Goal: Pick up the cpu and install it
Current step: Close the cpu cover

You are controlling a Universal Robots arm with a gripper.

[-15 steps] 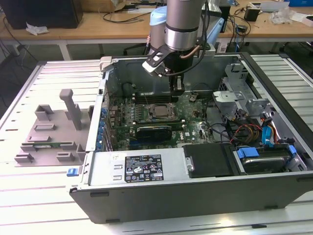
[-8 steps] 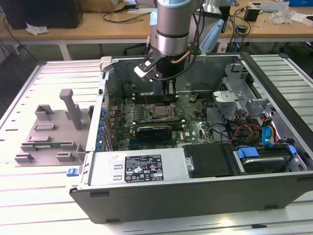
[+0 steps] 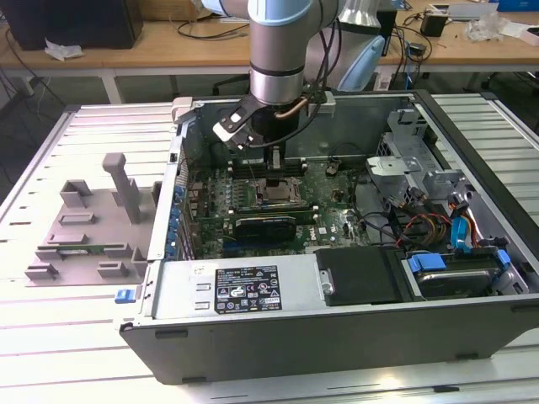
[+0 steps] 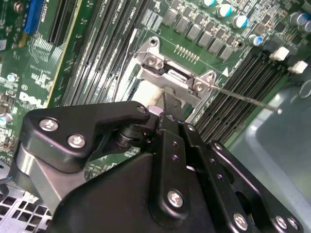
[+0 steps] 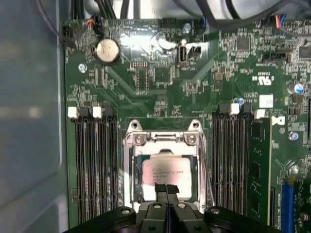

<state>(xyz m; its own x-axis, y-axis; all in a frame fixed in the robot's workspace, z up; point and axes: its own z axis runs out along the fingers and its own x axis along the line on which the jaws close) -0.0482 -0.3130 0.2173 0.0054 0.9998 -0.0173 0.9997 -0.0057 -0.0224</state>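
Note:
The cpu (image 5: 166, 169), a silver-topped square chip, lies flat inside the metal socket frame (image 5: 163, 138) on the green motherboard. In the first wrist view my gripper (image 5: 166, 187) stands at the chip's near edge, its two thin black fingers pressed together with nothing visibly between them. I cannot tell whether the tips touch the chip. In the exterior view the gripper (image 3: 275, 162) hangs inside the open computer case, straight over the socket (image 3: 278, 192). In the second wrist view a black finger (image 4: 170, 104) points at the frame's hinge plate (image 4: 172, 80).
Memory slots (image 5: 95, 165) flank the socket, with a fitted module (image 5: 257, 165) on the other side. The thin socket lever (image 4: 248, 99) sticks out sideways. A black expansion card (image 3: 265, 225) lies just before the socket. A grey fixture (image 3: 88, 227) sits outside the case.

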